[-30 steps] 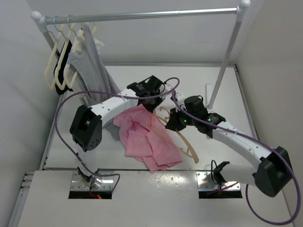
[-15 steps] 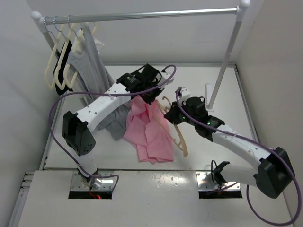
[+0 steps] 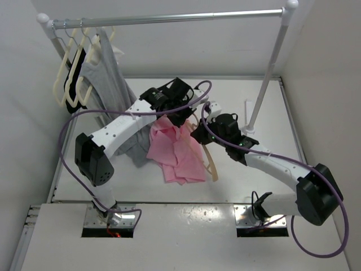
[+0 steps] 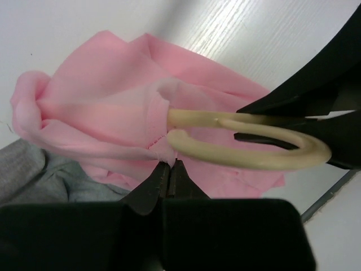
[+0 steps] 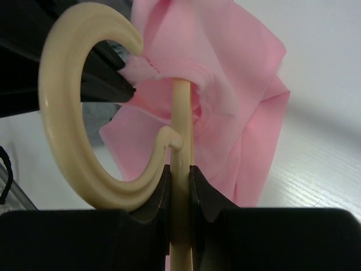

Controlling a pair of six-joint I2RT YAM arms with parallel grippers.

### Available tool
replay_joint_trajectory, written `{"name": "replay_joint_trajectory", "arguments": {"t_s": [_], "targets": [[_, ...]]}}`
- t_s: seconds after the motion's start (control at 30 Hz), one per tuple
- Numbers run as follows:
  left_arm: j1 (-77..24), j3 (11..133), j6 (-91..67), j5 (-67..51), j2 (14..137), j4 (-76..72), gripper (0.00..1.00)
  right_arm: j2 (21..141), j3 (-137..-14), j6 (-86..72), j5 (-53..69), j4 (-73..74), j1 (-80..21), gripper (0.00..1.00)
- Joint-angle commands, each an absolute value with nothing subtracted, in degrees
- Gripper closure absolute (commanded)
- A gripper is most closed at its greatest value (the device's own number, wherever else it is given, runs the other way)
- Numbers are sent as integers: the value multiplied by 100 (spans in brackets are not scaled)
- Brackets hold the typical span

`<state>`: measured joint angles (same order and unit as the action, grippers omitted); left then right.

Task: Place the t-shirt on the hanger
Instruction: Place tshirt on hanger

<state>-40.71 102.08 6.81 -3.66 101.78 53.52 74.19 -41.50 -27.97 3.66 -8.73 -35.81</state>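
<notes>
The light pink t-shirt point(image 3: 177, 152) hangs bunched in the air above the middle of the table. My left gripper point(image 3: 171, 117) is shut on a fold of its fabric near the neck point(image 4: 163, 155). My right gripper point(image 3: 198, 135) is shut on a shoulder arm of the peach-tan hanger point(image 5: 179, 169), just beside its curved hook point(image 5: 67, 113). One hanger arm point(image 3: 211, 164) juts out below the shirt's right side. In the right wrist view a shoulder arm passes into the shirt's neck opening. The hook also shows in the left wrist view point(image 4: 254, 144), beside the pinched fold.
A clothes rail point(image 3: 169, 18) spans the back, with its post point(image 3: 265, 84) standing at the right. Cream-white hangers point(image 3: 70, 73) and a grey sleeveless garment point(image 3: 110, 73) hang at its left end. Grey fabric point(image 3: 134, 147) lies under the left arm. Purple cables loop around both arms.
Both grippers have lifted the shirt and hanger off the table. The shirt went from spread on the table to hanging bunched, and the hanger has swung closer to the shirt and more upright.
</notes>
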Motion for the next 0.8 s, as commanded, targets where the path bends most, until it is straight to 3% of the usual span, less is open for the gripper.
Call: {"name": "replay_joint_trajectory", "arguments": {"t_s": [0.0,0.1,0.2,0.23,0.33,0.43,0.57,0.77], "targets": [[-4192,10283,580,-554,9879,5168,99,7409,-4448,-2610,431,-1591,-3656,100],[-4192,10214,712,-886,9774,5168,97,7234,-4211,-2610,194,-1766,-3656,100],[-4262,9906,765,-1177,9616,5168,86,7154,-4008,-2610,193,-2135,-3656,100],[-4263,9905,765,-1230,9615,5168,67,7154,-4008,-2558,289,-2136,-3656,100],[-4315,9984,878,-1230,9528,5168,28,7207,-3956,-2558,482,-2136,-3656,100],[-4315,10133,1299,-1161,9177,5168,14,7146,-3771,-2558,623,-2364,-3656,100],[-4263,10248,1888,-1212,8694,5220,11,7198,-3481,-2558,624,-2846,-3656,100],[-3885,9906,2329,-1821,7893,4817,22,7488,-3278,-2558,747,-3357,-3656,100]]}}
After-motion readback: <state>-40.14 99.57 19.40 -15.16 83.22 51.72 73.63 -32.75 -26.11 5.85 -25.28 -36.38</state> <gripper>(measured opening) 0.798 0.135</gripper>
